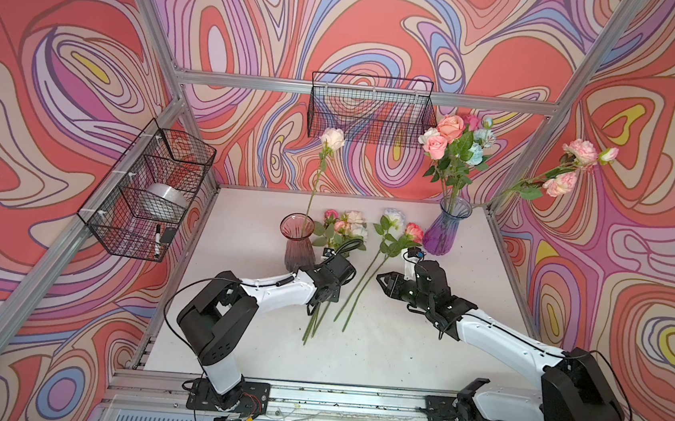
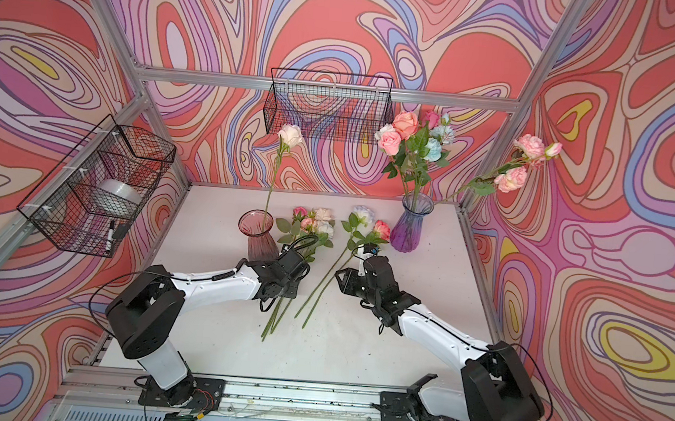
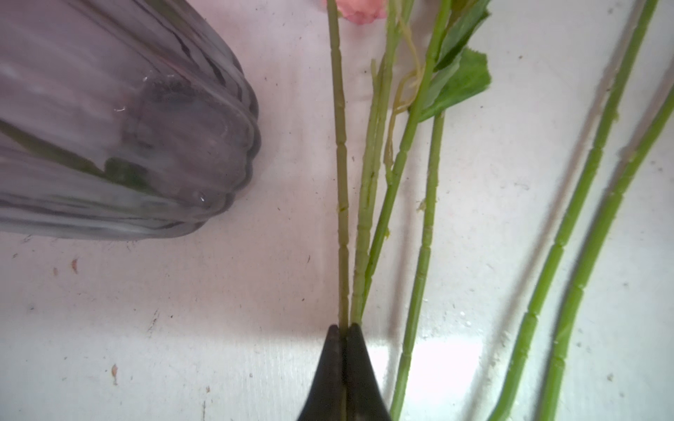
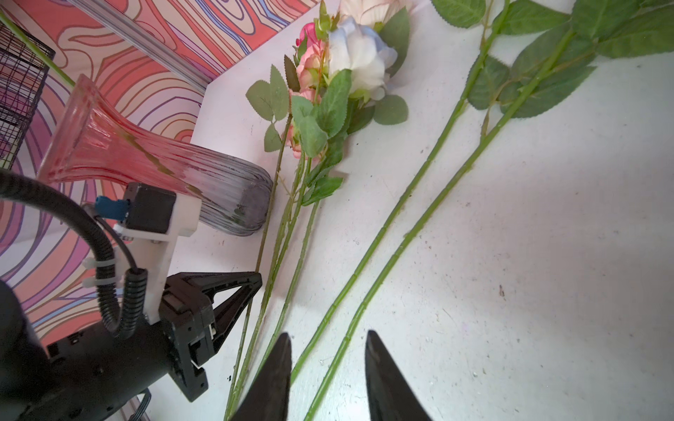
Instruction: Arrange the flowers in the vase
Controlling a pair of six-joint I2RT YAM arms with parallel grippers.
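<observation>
A white desk (image 1: 398, 350) sits inside swirl-patterned walls (image 1: 68, 71) hung with wire baskets (image 1: 372, 108). Loose flowers (image 1: 342, 226) lie mid-desk beside the pink vase (image 1: 299, 243); others stand in the purple vase (image 1: 449, 229). The left gripper (image 3: 343, 330), lowered, pinches one flower stem (image 3: 341, 145); the right gripper (image 4: 328, 339) hovers spread above two stems (image 4: 401, 226).

Two wire baskets (image 1: 371, 110) hung on swirl-patterned walls (image 1: 70, 50).
The side basket (image 1: 117, 234) held a tape roll (image 1: 163, 200) and a marker (image 1: 156, 240).
</observation>
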